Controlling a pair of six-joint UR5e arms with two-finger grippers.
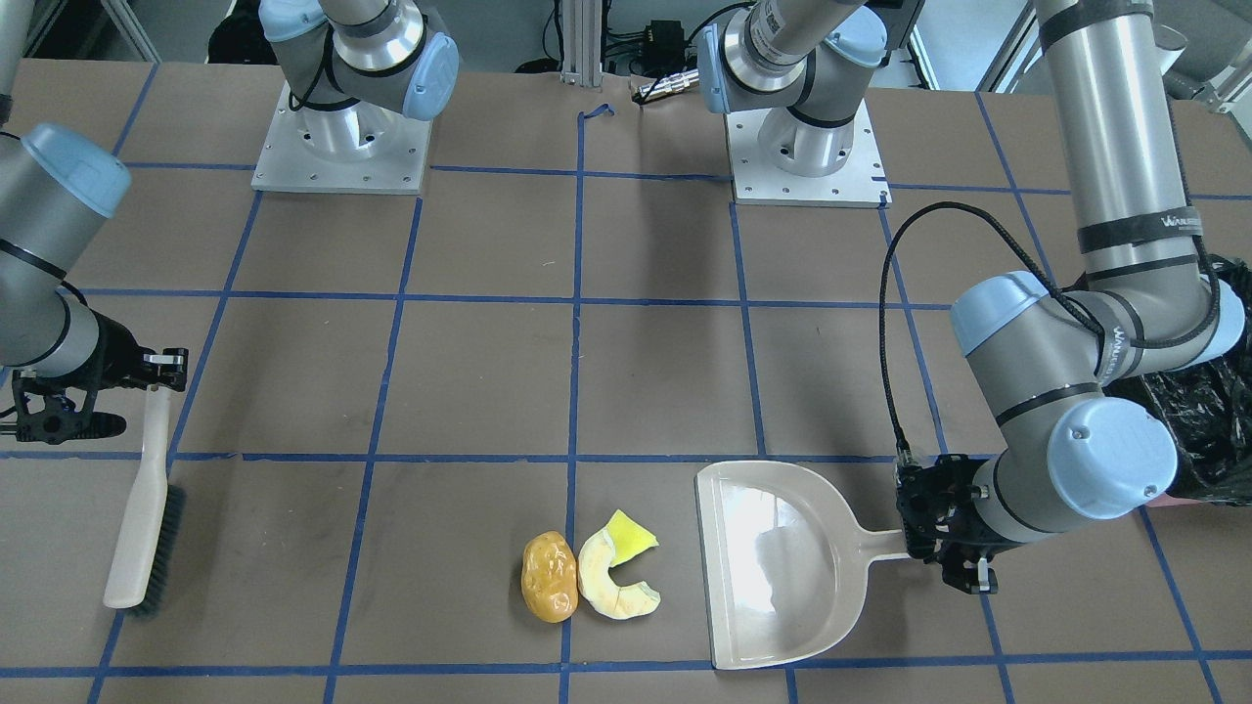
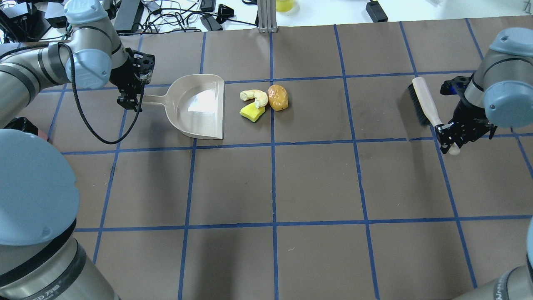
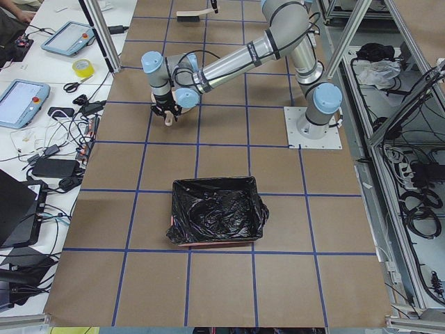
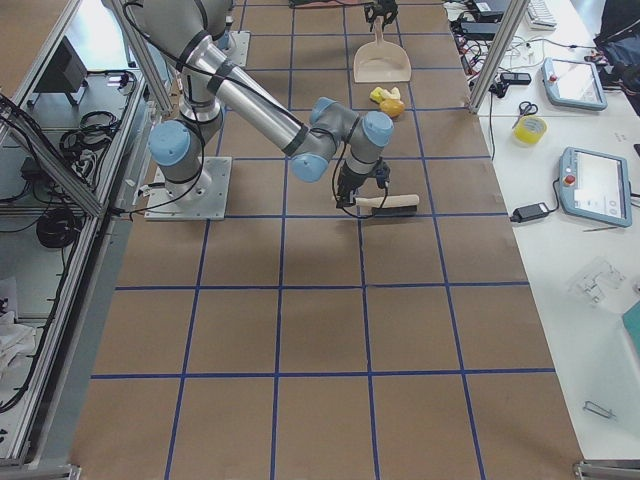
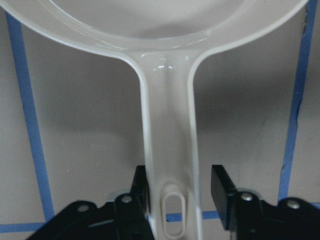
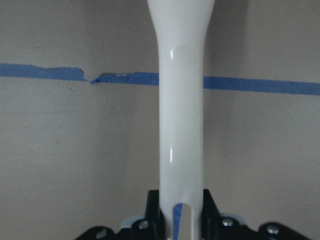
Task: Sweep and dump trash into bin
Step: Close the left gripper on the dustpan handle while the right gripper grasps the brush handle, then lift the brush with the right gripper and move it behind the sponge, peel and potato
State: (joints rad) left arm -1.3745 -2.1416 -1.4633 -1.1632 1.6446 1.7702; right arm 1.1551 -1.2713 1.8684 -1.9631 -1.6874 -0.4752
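Note:
The trash lies together on the table: a golden-brown potato-shaped lump [image 1: 549, 577], a cream crescent [image 1: 611, 587] and a yellow wedge [image 1: 628, 536]. It lies just off the open lip of the beige dustpan [image 1: 773, 567], which is flat on the table. My left gripper [image 1: 924, 544] straddles the dustpan handle [image 5: 170, 130]. In the left wrist view one finger touches the handle and a small gap shows at the other. My right gripper [image 1: 161, 376] is shut on the handle [image 6: 181, 125] of the brush [image 1: 147, 508], far from the trash. The bin [image 3: 217, 211] is pink with a black bag.
The bin's black bag [image 1: 1203, 411] shows behind my left arm's elbow, close to the dustpan side. Both arm bases [image 1: 342, 147] stand at the robot's edge of the table. Blue tape lines grid the brown table [image 2: 316, 179].

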